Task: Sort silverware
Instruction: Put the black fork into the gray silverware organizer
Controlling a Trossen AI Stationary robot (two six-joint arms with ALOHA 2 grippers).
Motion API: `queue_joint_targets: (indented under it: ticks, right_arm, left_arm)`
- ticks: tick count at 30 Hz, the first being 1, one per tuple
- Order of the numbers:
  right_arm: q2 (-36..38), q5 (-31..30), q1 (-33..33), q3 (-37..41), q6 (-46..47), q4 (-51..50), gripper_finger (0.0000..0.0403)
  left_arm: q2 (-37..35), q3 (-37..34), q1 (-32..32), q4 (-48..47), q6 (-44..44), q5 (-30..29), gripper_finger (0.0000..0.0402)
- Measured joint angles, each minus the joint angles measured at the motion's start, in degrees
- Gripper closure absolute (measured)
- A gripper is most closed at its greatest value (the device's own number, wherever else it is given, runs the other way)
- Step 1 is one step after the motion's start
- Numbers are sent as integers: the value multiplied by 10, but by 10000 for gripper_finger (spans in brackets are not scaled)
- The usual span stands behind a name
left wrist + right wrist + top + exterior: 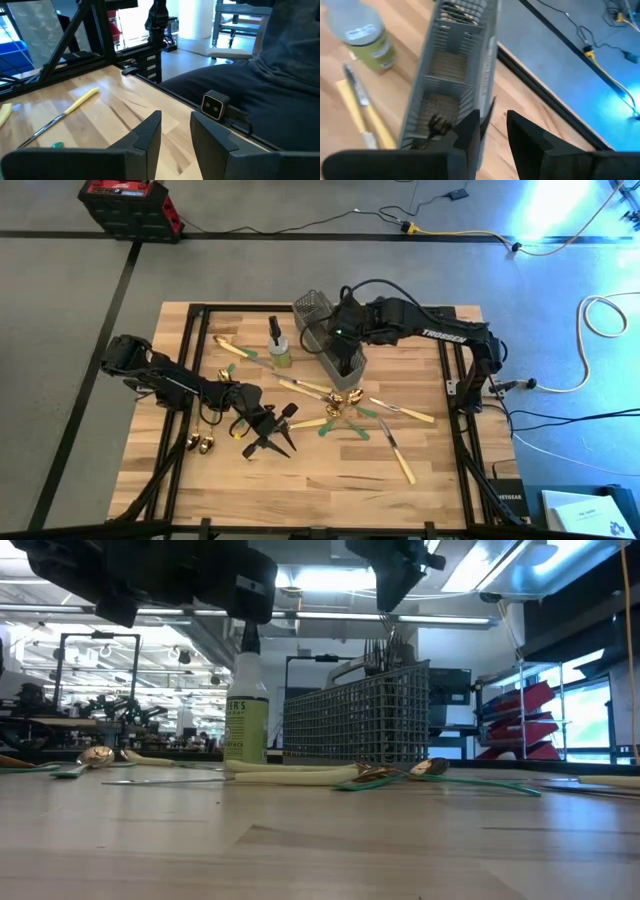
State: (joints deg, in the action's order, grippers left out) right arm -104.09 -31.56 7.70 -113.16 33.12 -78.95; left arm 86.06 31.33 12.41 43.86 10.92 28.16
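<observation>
A light wooden table [330, 490] is seen, framed by dark rails. Near the middle of its far half a grey wire-mesh caddy [322, 330] is set, with a spray bottle [279, 350] of green liquid just beside it. Silverware [345, 408] is scattered across the table's middle: gold spoons, cream-handled and green-handled pieces. Two gold pieces [200, 444] are laid near the left edge.
</observation>
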Motion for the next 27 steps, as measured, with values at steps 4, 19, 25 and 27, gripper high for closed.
queue_joint_targets:
  ticks: [4, 19, 25, 27]
  right_arm:
    - [0, -2, 0, 18, 0, 27, 330]
    - [0, -13, -2, 38, 16, 59, 401]
    - [0, -13, -10, 35, 25, 56, 402]
    - [0, -15, -17, 27, 25, 53, 403]
  left_arm:
    - [0, 0, 9, 0, -6, 0, 311]
    - [0, 0, 55, -14, -20, -1, 311]
    - [0, 0, 72, -19, -27, -3, 311]
    - [0, 0, 75, -19, -27, -3, 311]
